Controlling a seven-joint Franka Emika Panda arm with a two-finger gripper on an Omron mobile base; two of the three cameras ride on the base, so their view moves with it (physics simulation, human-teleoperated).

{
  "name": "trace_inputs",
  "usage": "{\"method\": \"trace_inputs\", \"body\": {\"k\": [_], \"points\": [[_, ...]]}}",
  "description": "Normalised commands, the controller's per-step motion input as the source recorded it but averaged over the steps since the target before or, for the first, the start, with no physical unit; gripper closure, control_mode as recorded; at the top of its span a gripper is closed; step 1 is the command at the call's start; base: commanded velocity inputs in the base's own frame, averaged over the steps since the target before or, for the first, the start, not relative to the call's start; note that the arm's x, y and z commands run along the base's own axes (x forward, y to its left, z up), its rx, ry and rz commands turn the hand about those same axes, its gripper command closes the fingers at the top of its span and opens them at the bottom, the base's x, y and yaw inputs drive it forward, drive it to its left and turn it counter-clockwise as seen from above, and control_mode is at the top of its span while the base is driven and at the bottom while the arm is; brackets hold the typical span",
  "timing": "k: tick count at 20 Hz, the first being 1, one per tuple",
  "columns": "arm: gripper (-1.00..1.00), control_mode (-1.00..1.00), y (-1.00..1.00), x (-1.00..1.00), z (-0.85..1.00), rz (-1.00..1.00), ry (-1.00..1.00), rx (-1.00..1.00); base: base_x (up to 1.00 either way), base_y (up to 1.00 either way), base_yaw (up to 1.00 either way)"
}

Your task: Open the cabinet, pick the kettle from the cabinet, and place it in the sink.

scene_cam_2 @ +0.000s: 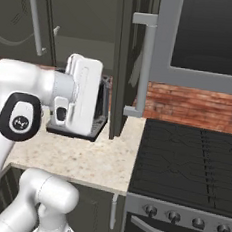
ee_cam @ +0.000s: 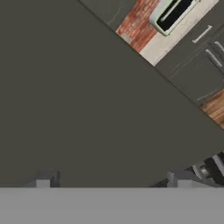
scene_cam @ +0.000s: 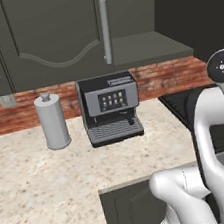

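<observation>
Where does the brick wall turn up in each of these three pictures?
Left base view: the brick wall is a band across the middle, under the wall cabinets.
Right base view: right of centre, behind the stove.
Hand view: a slanted patch at the upper right.
Shared landmark: the pale speckled counter borders the brick in every view.

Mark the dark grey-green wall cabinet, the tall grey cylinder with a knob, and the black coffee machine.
Dark grey-green wall cabinet (scene_cam: 46, 27), left base view, on the arched door panel.
Tall grey cylinder with a knob (scene_cam: 52, 123), left base view, mid-body.
Black coffee machine (scene_cam: 111, 100), left base view, on its front screen.
</observation>
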Motion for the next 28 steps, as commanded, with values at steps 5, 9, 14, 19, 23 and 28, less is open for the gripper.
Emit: {"method": "trace_inputs", "body": {"k": [5, 9, 14, 19, 23, 28], "points": [[-1.00, -1.00, 0.40, -0.17, 0.21, 0.20, 0.07, -0.19, 0.00, 0.00, 0.00], [-1.00, -1.00, 0.57, -0.14, 0.22, 0.23, 0.11, -0.25, 0.00, 0.00, 0.00], [-1.00, -1.00, 0.62, -0.14, 0.22, 0.24, 0.13, -0.28, 0.00, 0.00, 0.00], [-1.00, -1.00, 0.61, -0.09, 0.21, 0.22, 0.14, -0.29, 0.00, 0.00, 0.00], [-1.00, -1.00, 0.54, 0.00, 0.21, 0.17, 0.16, -0.21, 0.00, 0.00, 0.00], [-1.00, -1.00, 0.54, 0.00, 0.22, 0.15, 0.17, -0.20, 0.00, 0.00, 0.00]]}}
